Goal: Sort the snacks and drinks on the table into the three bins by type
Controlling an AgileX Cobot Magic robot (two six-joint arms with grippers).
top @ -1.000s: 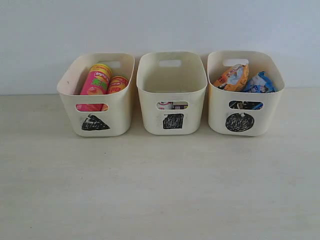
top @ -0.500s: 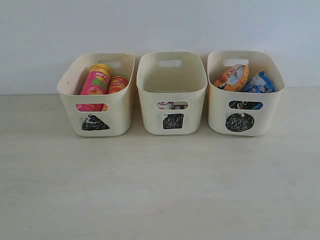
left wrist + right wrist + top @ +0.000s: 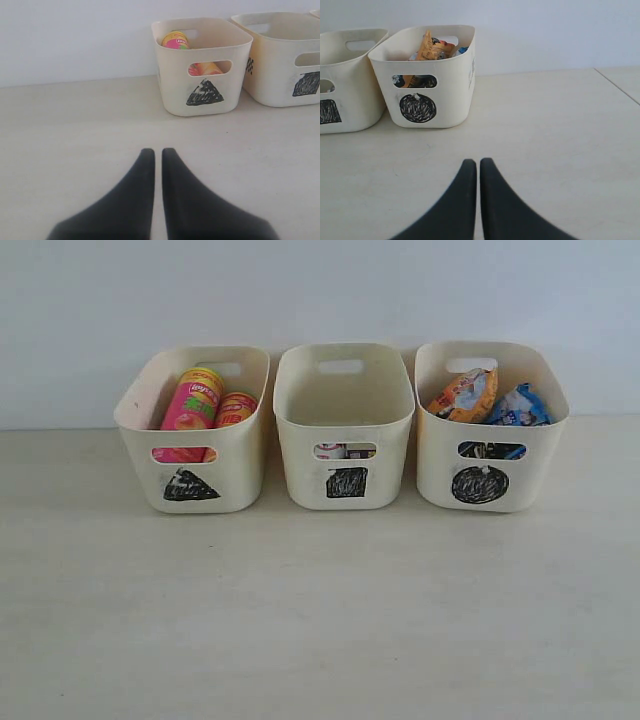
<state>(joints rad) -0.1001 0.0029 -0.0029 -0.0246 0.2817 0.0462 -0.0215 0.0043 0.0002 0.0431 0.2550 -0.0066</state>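
L hand (image 3: 157,151), R hand (image 3: 478,161) closed; tubes (image 3: 195,400) in triangle bin (image 3: 243,462), pkts (image 3: 465,392) in circle bin (image 3: 530,465).

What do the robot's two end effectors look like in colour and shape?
The left end effector and the right end effector look alike: each has two matte black fingers, broad at the base and curving to narrow rounded tips. No markings or cables show, and the arms themselves are out of view.

Three cream bins in a row on pale desk (image 3: 320,620). Triangle bin (image 3: 140,455), left: pink tube (image 3: 192,405), second tube (image 3: 235,408), both leaning. Square bin (image 3: 345,400), middle: small cartons (image 3: 332,451), barely visible low inside. Circle bin (image 3: 435,465), right: orange packet (image 3: 462,395), blue packet (image 3: 518,407).
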